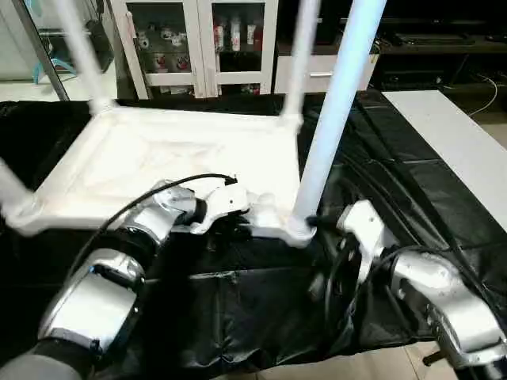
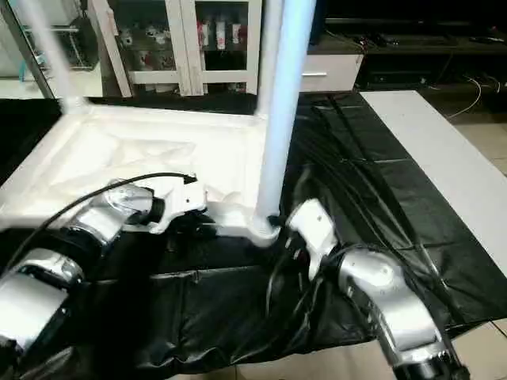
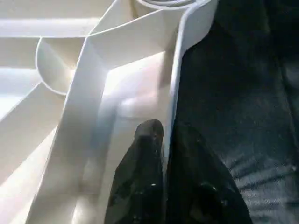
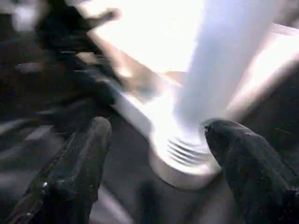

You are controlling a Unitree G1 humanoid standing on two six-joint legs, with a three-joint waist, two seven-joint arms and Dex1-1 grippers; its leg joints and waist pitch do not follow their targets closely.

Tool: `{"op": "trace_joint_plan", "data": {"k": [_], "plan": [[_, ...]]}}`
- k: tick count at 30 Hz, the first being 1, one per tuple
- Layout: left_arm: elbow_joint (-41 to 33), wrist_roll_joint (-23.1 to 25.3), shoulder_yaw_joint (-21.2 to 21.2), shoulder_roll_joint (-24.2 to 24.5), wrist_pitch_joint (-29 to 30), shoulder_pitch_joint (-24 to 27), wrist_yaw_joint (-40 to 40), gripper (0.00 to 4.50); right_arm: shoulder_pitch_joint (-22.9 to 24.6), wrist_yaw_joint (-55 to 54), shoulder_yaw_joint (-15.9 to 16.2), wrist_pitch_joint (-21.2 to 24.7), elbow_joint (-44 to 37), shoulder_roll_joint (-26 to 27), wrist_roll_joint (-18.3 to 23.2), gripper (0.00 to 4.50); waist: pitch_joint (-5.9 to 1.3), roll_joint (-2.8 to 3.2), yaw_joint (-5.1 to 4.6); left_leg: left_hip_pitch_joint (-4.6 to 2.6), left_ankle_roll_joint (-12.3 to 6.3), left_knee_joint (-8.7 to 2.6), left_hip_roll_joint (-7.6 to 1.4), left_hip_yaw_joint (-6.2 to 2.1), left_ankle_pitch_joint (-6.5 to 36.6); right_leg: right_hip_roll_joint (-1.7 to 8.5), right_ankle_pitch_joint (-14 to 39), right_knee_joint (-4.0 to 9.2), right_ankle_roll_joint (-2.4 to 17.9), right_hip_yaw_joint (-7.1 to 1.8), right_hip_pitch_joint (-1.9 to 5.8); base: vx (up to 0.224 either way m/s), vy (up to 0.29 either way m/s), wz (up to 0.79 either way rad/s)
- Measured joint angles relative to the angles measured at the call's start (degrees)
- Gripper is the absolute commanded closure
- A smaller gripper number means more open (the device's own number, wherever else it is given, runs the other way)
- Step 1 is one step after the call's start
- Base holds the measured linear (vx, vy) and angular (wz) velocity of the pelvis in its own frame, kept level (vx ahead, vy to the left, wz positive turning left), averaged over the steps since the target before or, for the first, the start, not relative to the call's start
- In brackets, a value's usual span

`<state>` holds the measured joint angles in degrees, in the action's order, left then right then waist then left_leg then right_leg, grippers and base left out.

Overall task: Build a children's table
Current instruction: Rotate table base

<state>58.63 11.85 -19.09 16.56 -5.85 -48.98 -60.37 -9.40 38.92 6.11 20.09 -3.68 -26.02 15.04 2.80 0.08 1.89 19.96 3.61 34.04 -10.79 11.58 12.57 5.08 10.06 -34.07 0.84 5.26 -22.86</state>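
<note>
- 1 white table top, lay upside down on 1 black sheet.
- 4 white legs stood in its corner sockets: far-left, far-right, near-right, near-left.
- 2 grippers: left gripper at the top's near edge, right gripper by the near-right corner.
- 1 white cabinet stood behind, 2 glass doors.

Bright room light glares off my white table, washing out its ribs. The black sheet shows glossy streaks. My right wrist view is motion-blurred; the leg there is overexposed.
</note>
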Motion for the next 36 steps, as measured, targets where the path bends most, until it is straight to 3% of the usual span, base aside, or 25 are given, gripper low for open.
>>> {"op": "trace_joint_plan", "data": {"k": [6, 14, 19, 20, 25, 28, 36], "plan": [[-5.18, -1.04, 1.80, -0.31, 2.93, 3.07, 1.92, 4.41, -0.42, -1.01, -0.22, 1.31, 0.02, 0.89, 0.01, 0.74, 0.00, -0.01, -0.16, 0.00, -0.02, 0.00, -0.01, 0.00, -0.01, -0.02, 0.00, -0.02, 0.00, -0.02, -0.02, 0.000, 0.000, 0.00], [-17.68, -2.10, 2.46, -0.38, 10.48, 9.40, 4.10, 4.48, -2.52, -5.02, -0.19, 4.03, 3.36, 3.39, -0.16, 0.74, 0.03, -0.36, -0.04, 0.06, -0.03, 0.07, 0.01, 0.02, -0.01, 0.00, 0.00, -0.03, -0.01, -0.04, -0.06, 0.000, 0.000, 0.00], [-22.89, -2.04, 2.28, 0.96, 7.83, 12.87, 3.46, 4.48, -4.62, -5.32, -0.83, 4.28, 5.07, 3.75, -0.21, 0.74, 0.03, -0.28, -0.13, 0.16, -0.33, 0.06, -0.01, 0.02, -0.19, -0.03, 0.03, -0.10, -0.05, -0.06, -0.23, 0.000, 0.000, 0.00], [-23.24, -2.23, 2.28, 0.63, 7.65, 13.04, 2.84, 3.99, -5.68, -5.06, -0.87, 4.28, 5.10, 3.68, -0.21, 0.74, 0.04, -0.26, -0.06, 0.11, -0.33, 0.06, -0.02, 0.02, -0.20, -0.04, 0.03, -0.10, -0.05, -0.06, -0.28, 0.000, 0.000, 0.00], [-23.23, -5.36, 3.42, -1.06, 8.19, 12.90, 3.09, 3.80, -6.96, -4.31, -0.95, 4.25, 5.08, 3.45, -0.16, 0.74, 0.18, -0.53, 1.11, 0.21, -0.36, 0.15, -0.01, 0.01, -0.19, -0.02, 0.03, -0.11, -0.04, -0.04, -0.39, 0.000, 0.000, 0.00], [-23.43, -5.37, 3.40, -0.89, 8.28, 12.82, 3.15, 3.45, -6.95, -3.61, -0.96, 4.41, 5.07, 2.90, 0.03, 0.74, 0.21, -0.58, 1.49, 0.22, -0.37, 0.23, -0.01, 0.02, -0.18, 0.00, 0.03, -0.15, -0.04, -0.05, -0.39, 0.000, 0.000, 0.00], [-19.97, -5.43, 3.36, -0.63, 7.79, 11.15, 1.16, 3.45, -4.53, 0.01, -1.00, 5.65, 3.88, 0.48, 0.92, 0.74, 0.22, -0.59, 1.48, 0.14, -0.32, 0.39, -0.04, 0.00, -0.21, 0.00, 0.03, -0.41, -0.04, -0.05, -0.38, 0.000, 0.000, 0.00]]}}
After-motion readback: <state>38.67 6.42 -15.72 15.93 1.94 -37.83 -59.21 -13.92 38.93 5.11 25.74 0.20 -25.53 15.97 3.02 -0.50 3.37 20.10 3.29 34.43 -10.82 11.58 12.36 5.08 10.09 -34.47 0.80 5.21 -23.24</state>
